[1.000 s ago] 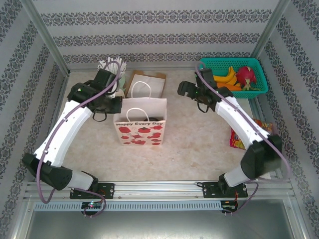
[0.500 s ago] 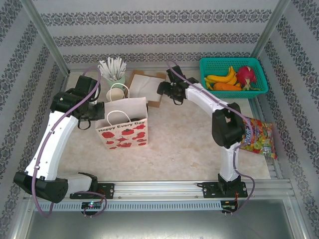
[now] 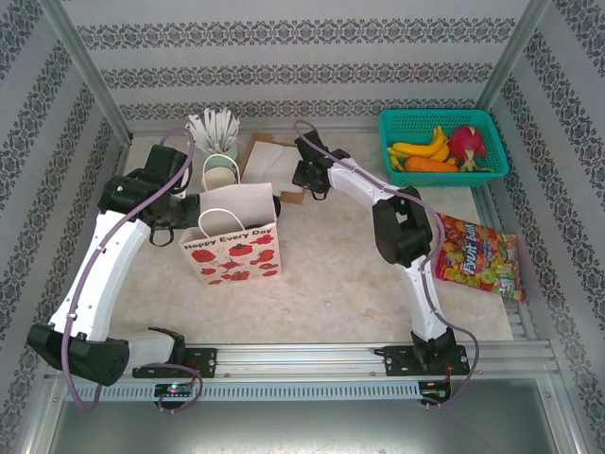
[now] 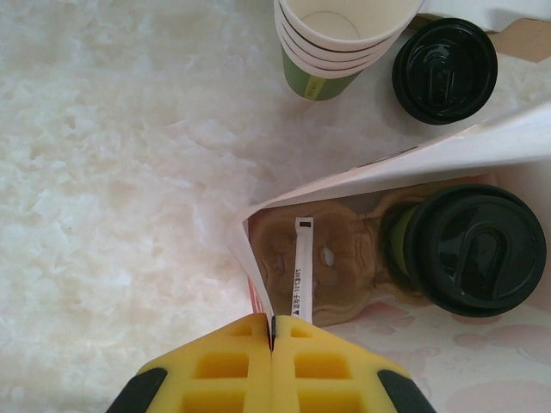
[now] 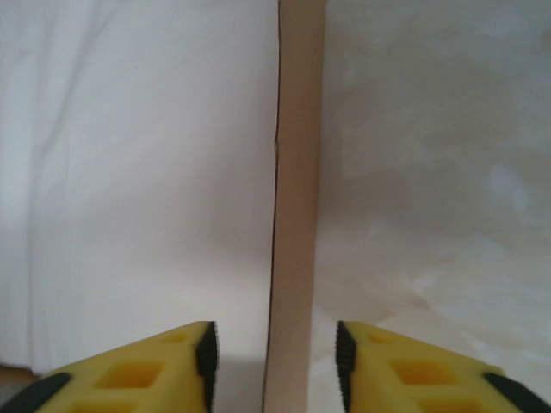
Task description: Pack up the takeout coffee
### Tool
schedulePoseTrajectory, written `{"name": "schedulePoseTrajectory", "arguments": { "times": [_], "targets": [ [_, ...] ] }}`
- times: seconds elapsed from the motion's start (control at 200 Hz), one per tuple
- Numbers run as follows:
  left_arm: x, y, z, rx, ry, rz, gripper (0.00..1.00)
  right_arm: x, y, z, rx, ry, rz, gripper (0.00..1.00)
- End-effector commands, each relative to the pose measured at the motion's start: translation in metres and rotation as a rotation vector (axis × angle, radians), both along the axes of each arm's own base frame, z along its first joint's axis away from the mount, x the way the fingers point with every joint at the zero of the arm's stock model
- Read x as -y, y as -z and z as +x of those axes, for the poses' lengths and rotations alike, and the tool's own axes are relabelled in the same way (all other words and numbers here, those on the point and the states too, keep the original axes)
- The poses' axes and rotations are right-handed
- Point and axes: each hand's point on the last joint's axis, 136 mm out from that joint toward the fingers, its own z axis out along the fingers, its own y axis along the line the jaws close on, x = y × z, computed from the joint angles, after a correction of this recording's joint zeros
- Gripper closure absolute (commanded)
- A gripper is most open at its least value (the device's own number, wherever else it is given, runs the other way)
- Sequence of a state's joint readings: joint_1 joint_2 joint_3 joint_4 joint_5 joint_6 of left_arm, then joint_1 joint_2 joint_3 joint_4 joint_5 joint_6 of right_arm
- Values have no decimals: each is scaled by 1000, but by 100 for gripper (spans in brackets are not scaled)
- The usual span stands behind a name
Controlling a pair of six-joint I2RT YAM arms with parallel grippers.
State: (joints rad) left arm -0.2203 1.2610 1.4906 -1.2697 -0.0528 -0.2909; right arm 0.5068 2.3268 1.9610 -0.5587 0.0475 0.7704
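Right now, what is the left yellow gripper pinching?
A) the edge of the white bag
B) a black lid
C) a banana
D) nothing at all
A: the left gripper is shut on the rim of the white paper bag, and the coffee cup sits inside the bag with nothing gripping it.

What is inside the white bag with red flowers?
A brown cardboard cup carrier holding one green coffee cup with a black lid, and a thin white stick. The floor of the bag under the carrier is hidden.
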Motion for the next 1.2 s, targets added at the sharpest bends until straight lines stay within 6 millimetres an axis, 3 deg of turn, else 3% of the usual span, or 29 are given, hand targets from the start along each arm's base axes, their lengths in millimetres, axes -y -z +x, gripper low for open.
{"name": "schedulePoseTrajectory", "arguments": {
  "times": [0.0, 0.2, 0.33, 0.525, 0.694, 0.849, 0.979, 1.194],
  "targets": [
    [1, 3, -4, -7, 24, -7, 100, -4, 6, 5, 5, -8, -46, 66],
    [5, 4, -4, -2, 38, -27, 100, 12, 1, 20, 41, 1, -139, 89],
    [6, 5, -2, -4, 45, -33, 100, 31, -7, 28, 59, 30, -176, 98],
    [12, 5, 0, -6, 59, -55, 100, 65, -25, 41, 86, 64, -216, 100],
    [18, 7, 1, -11, 77, -84, 100, 100, -35, 37, 87, 45, -278, 100],
    [30, 7, 4, -14, 100, -146, 100, 128, -36, 18, 44, -26, -311, 100],
    [43, 2, 4, -4, 114, -222, 100, 146, -31, -14, 6, -129, -265, 100],
    [46, -1, 6, 0, 124, -234, 100, 176, -31, -74, -39, -205, -275, 100]
  ]
}}
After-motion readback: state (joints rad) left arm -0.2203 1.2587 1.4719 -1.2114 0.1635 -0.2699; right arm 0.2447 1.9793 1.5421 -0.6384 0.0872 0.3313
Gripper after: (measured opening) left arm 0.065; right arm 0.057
